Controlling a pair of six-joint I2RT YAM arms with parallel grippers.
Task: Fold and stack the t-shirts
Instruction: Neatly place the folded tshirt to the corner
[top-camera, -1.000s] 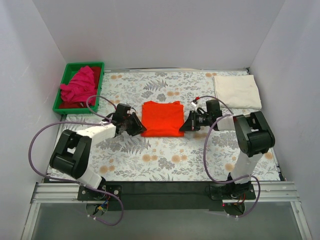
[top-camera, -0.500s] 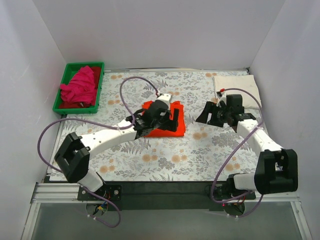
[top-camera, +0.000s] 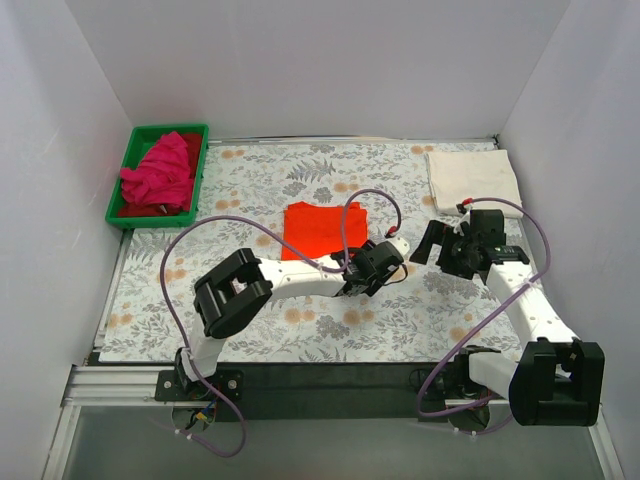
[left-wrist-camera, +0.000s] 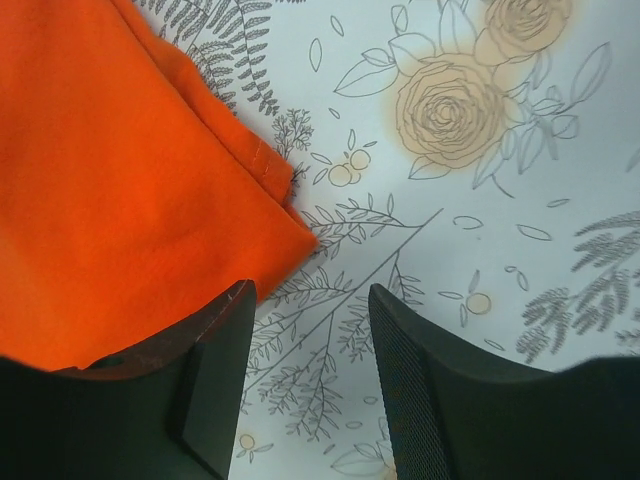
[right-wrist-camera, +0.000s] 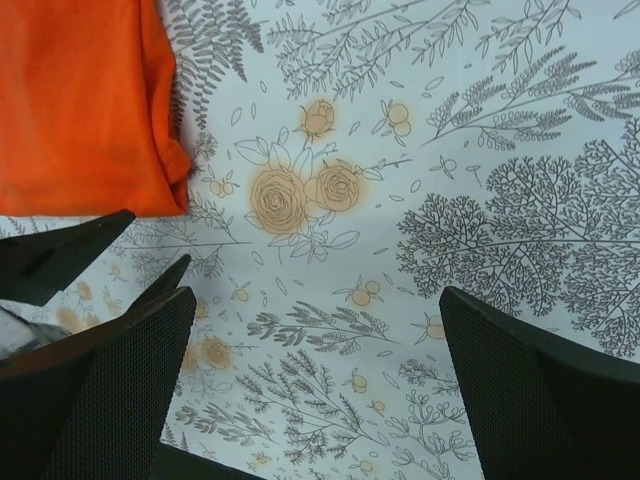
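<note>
The orange-red t-shirt (top-camera: 320, 228) lies folded flat in the middle of the floral cloth. My left gripper (top-camera: 368, 270) hangs at its near right corner. In the left wrist view that corner (left-wrist-camera: 110, 170) lies just ahead of the open gripper (left-wrist-camera: 310, 300), with only cloth print between the fingers. My right gripper (top-camera: 432, 245) stands to the right, wide open (right-wrist-camera: 315, 300) over bare cloth, with the orange shirt (right-wrist-camera: 85, 100) at its upper left. The cream-white t-shirt (top-camera: 474, 182) lies folded at the back right. The magenta t-shirt (top-camera: 158, 170) is crumpled in the tray.
A green plastic tray (top-camera: 200, 130) stands at the back left corner. The grey floral-print cloth (top-camera: 300, 330) covers the table. White walls close in the back and both sides. Purple cables loop over both arms near the orange shirt.
My left arm swept from the orange shirt's left side across it to its near right corner. My right gripper pulled back to the right and opened wide.
</note>
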